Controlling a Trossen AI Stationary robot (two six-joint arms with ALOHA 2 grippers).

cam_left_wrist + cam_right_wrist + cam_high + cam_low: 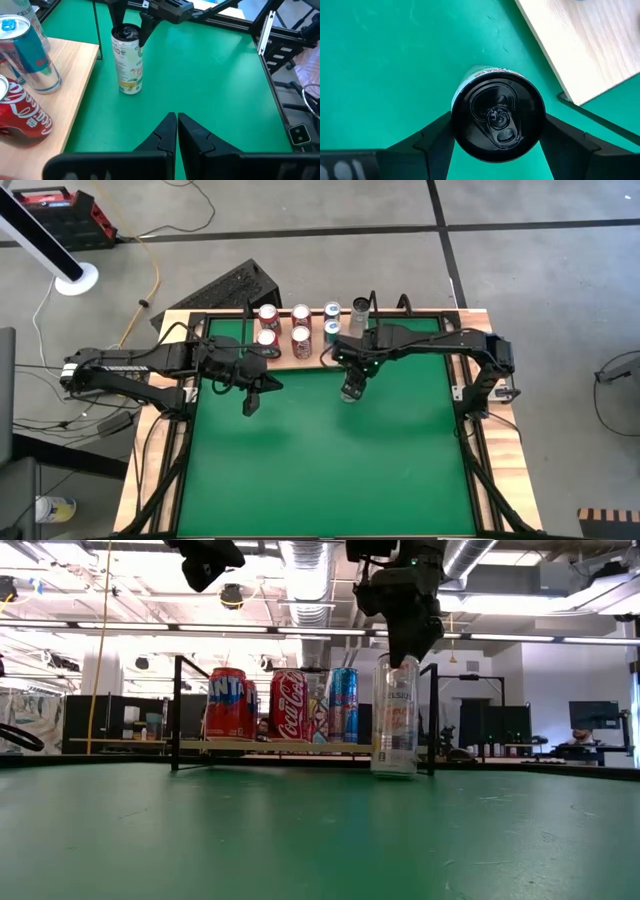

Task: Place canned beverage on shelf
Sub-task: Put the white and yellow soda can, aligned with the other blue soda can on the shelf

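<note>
The right gripper (496, 142) clamps the slim, black-topped white can (496, 125) at its upper sides; rigid, smooth, likely slippery

Grey concrete floor (330, 210) crossed by dark lines, cables trailing over it; behind the table, bright ceiling strip lights (520, 637), exposed silver ducts (305, 565) and distant monitors (592, 716)

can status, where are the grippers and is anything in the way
Right gripper straddling tall can, upright on table beside shelf. Left gripper shut, idle. Way looks clear.
</note>
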